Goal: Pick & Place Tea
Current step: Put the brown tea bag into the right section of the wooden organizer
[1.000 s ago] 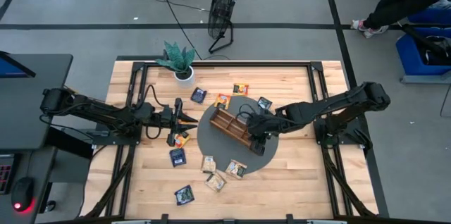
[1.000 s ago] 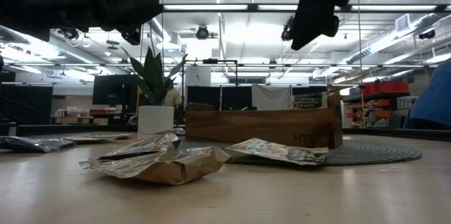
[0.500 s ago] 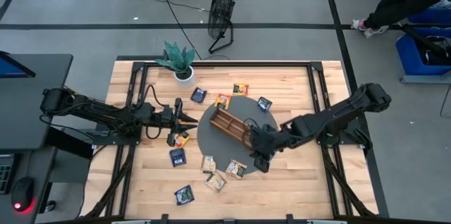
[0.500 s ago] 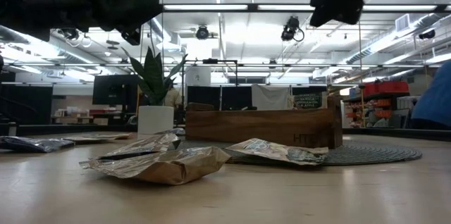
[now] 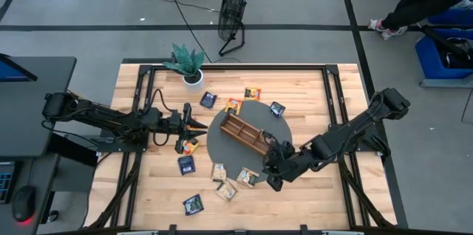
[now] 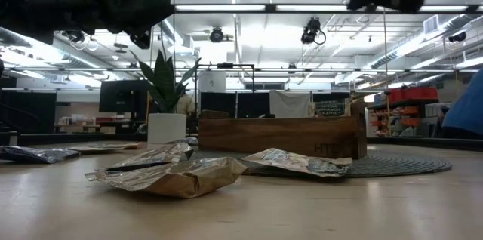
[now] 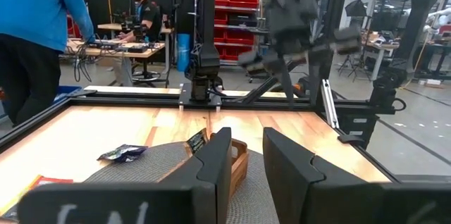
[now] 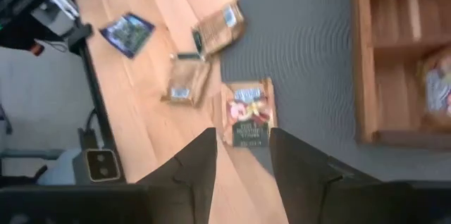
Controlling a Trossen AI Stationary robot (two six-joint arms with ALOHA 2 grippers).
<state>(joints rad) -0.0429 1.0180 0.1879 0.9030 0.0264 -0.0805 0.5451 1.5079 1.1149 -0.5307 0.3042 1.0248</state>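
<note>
Lying scattered around the round grey mat (image 5: 222,146), the tea sachets (image 5: 247,176) are sitting flat on the wooden table (image 5: 310,198), none of them gripped. One beige sachet (image 8: 246,112) is resting half on the mat's near edge, straight ahead of the right gripper (image 8: 242,155). Two beige sachets (image 5: 222,180) are lying just beside it on bare wood, one overlapping the other's corner. A dark blue sachet (image 5: 193,204) is sitting farther toward the table's front edge, another dark one (image 5: 186,165) off the mat's left side. Four more, dark and orange (image 5: 253,93), are lying at the mat's far side. One orange packet (image 5: 191,147) is peeking out under the left gripper (image 5: 194,126).

The wooden divided tray (image 5: 242,133) is sitting on the mat; one end compartment is holding what looks like a sachet (image 8: 438,89), though it is blurred in the wrist view.

The right gripper (image 5: 274,173) is hanging above the mat's front-right edge, fingers (image 8: 194,164) parted with nothing between them. The left gripper (image 7: 246,171) is hovering off the mat's left edge, pointing at the tray, fingers (image 7: 215,164) standing slightly apart and empty.

A potted plant (image 5: 187,63) is standing at the table's far-left corner. A floor fan (image 5: 233,9) is standing beyond the table. A person in blue (image 7: 39,34) is standing past the table in the left wrist view.
</note>
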